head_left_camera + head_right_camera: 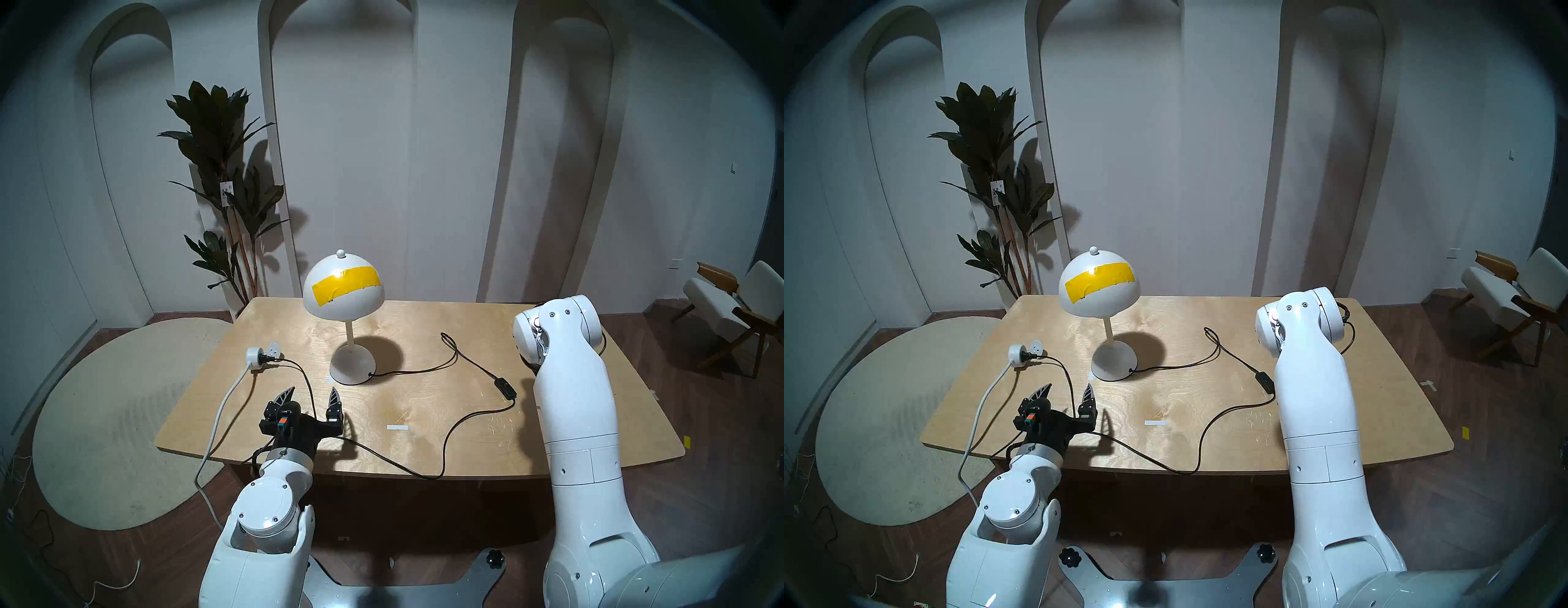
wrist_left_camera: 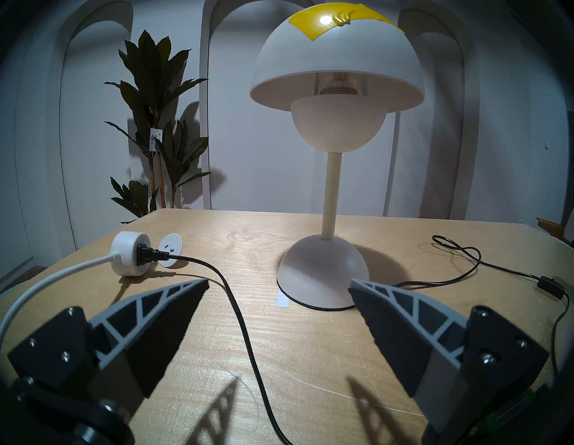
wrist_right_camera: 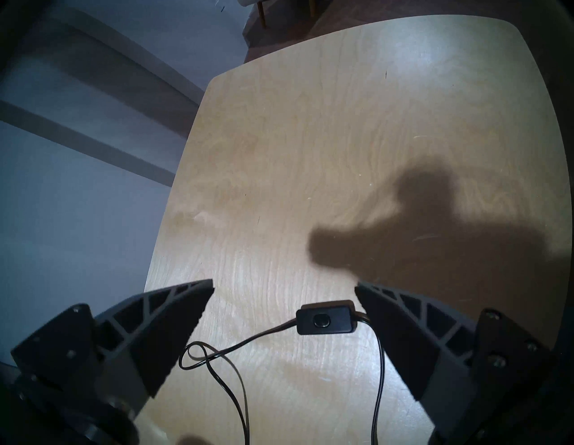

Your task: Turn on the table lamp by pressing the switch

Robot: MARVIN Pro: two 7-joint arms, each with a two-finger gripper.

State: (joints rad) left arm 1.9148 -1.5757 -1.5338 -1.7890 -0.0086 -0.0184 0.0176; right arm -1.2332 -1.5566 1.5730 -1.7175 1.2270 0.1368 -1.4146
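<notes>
The white table lamp (image 1: pixel 343 288) with a yellow tape strip on its dome shade stands unlit at the table's back middle; it also shows in the left wrist view (image 2: pixel 337 62). Its black cord (image 1: pixel 424 369) runs right to a black inline switch (image 1: pixel 505 387) with a round button (image 3: pixel 321 320). My right gripper (image 3: pixel 284 284) is open and hovers above the switch, which lies between its fingers, nearer the right one. In the head views the right arm hides this gripper. My left gripper (image 1: pixel 312 392) is open and empty over the table's front left.
A white round socket (image 1: pixel 254 353) with the black plug in it sits at the table's left, its white cable hanging off the front edge. The black cord loops along the table's front edge (image 1: pixel 428 475). A plant (image 1: pixel 220 170) stands behind the table, a chair (image 1: pixel 729 305) at far right.
</notes>
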